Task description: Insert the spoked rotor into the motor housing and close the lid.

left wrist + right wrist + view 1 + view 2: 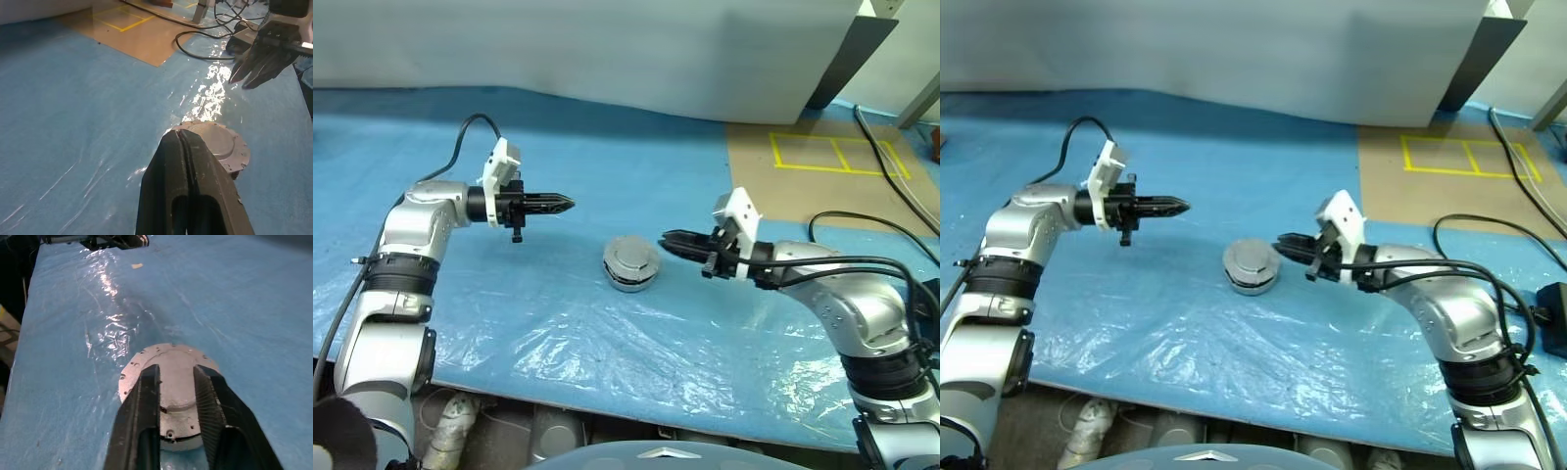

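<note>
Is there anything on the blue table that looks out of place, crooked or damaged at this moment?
Yes, the lid looks crooked. The motor housing sits flat on the blue table cover with the lid resting tilted on top, not fully closed. The left gripper is shut and away from it; the right gripper is slightly open beside it, holding nothing.

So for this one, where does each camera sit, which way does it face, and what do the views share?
Head views (stereo pair): on the head, looking forward and down at the motor housing on the blue table; both arms show, left hand and right hand.
Left wrist view: along its shut fingers toward the lid; the right hand appears beyond.
Right wrist view: along its parted fingers at the lid.
Shared: every view shows the housing.
</note>
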